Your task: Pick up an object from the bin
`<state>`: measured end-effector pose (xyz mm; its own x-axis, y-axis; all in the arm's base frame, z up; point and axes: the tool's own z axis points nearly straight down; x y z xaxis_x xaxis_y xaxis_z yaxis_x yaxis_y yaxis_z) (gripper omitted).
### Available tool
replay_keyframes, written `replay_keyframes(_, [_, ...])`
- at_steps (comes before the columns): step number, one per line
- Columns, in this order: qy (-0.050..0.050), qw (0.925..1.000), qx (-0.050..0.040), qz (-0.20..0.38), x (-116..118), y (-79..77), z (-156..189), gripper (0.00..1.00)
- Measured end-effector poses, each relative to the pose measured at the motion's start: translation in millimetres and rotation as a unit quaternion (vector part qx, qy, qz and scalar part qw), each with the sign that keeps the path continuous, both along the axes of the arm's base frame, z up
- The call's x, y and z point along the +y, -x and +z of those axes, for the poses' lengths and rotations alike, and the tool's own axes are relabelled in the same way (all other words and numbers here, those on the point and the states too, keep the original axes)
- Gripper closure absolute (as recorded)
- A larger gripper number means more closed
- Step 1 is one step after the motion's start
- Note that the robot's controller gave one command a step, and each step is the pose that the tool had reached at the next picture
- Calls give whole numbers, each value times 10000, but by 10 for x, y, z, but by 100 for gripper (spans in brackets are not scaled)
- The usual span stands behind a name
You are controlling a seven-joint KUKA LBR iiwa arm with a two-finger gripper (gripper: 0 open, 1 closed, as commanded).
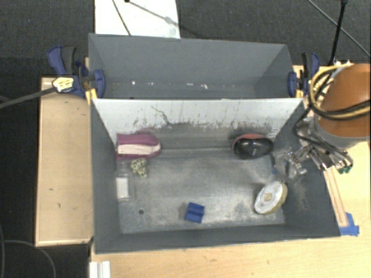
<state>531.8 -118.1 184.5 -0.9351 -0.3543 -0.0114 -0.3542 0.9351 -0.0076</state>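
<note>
Grey bin (pixel 191 172) floor, scuffed and mostly bare, with gripper (pixel 288 165) low by the right wall (pixel 310 184), between black oval (pixel 253 146) at the back and cream disc (pixel 270 197) just in front; how wide its opening stands impossible to tell, and nothing seen in its grasp. Best to take the disc as the likeliest target, coming straight down across its rim and keeping off the wall. Close gently, then lift plumb to avoid knocking it flat or dropping it.
</note>
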Motion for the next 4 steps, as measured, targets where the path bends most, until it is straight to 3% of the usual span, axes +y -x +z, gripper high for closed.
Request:
replay_keyframes(1, [-16, 10000, 29, 1, 25, 16, -14, 0])
replay_keyframes(2, [-12, 9952, -41, 973, -53, 44, -1089, 0])
replay_keyframes(3, [16, 9953, -16, 967, -86, 54, -1067, 100])
replay_keyframes(4, [5, 9950, 22, 1001, -10, 263, 463, 100])
